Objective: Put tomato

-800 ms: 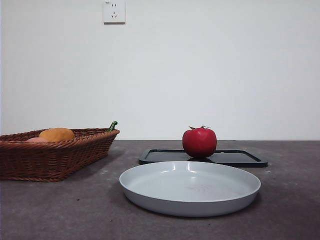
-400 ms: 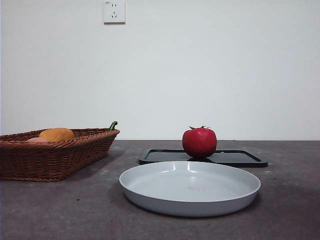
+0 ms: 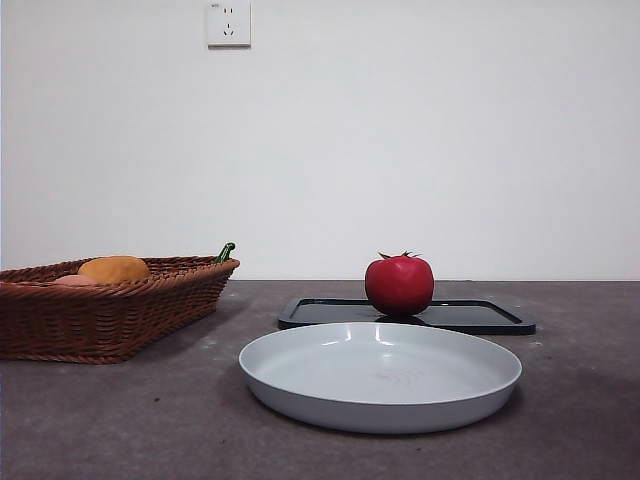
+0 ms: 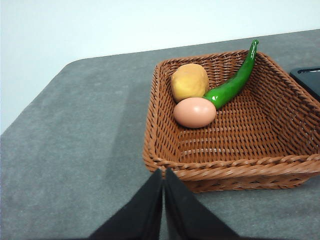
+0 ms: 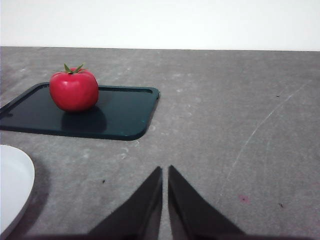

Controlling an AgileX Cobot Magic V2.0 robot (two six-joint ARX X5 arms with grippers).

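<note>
Right end effector (image 5: pixel 165 172) apart from tomato (image 5: pixel 73 89).

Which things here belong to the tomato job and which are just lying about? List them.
Job: tomato standing on the black tray; right gripper, shut, nearest to it.

Lying about: grey plate; wicker basket with green pepper, egg and yellow produce; left gripper, shut.

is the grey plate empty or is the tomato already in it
Empty. The grey plate shows only its bare inside, while the tomato sits upright on the black tray behind it.
</note>
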